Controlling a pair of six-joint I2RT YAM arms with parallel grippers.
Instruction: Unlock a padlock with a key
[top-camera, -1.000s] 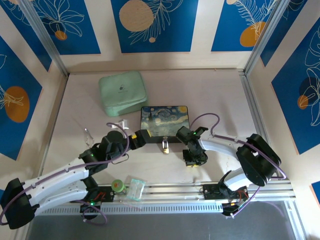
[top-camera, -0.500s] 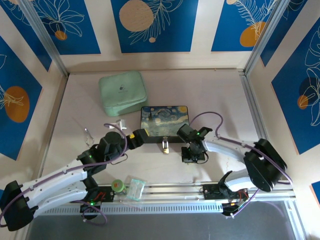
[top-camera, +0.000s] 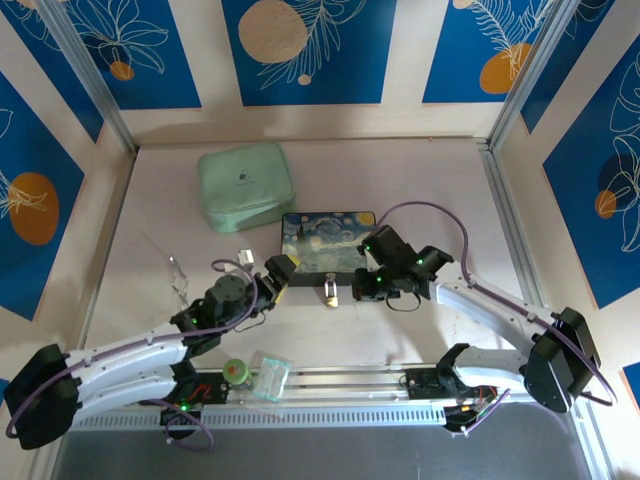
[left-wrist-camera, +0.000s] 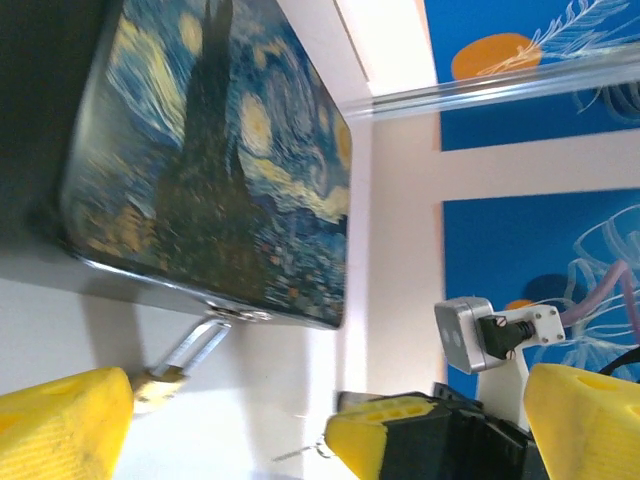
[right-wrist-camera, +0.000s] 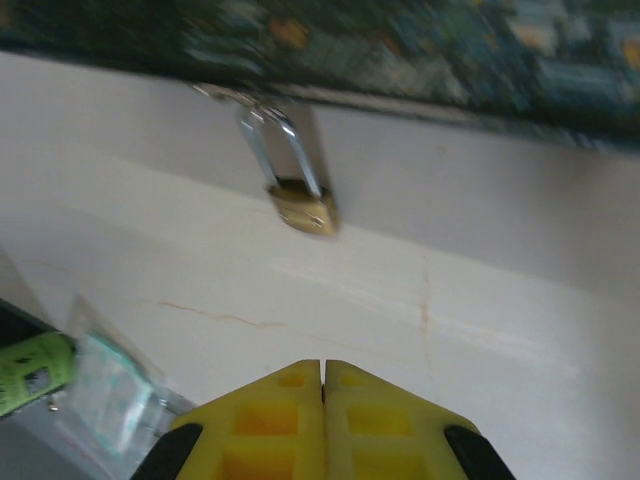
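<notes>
The small brass padlock (top-camera: 329, 292) hangs by its silvery shackle from the front latch of the starry-night box (top-camera: 328, 243). In the right wrist view the padlock (right-wrist-camera: 300, 208) lies just ahead of my right gripper (right-wrist-camera: 323, 365), whose fingers are pressed together. In the left wrist view a thin silvery key (left-wrist-camera: 300, 452) sticks out of the right gripper's yellow fingertip (left-wrist-camera: 385, 430), a short way from the padlock (left-wrist-camera: 195, 350). My left gripper (top-camera: 280, 272) stands open just left of the padlock, at the box's front corner.
A mint-green case (top-camera: 245, 185) lies behind and left of the box. A wire loop (top-camera: 178, 270) rests at the left. A green-capped item (top-camera: 236, 371) and a clear bag (top-camera: 270, 378) sit on the near rail.
My right gripper has shifted a little up and left, still just right of the padlock. The left arm has shifted slightly, its gripper staying at the box's corner.
</notes>
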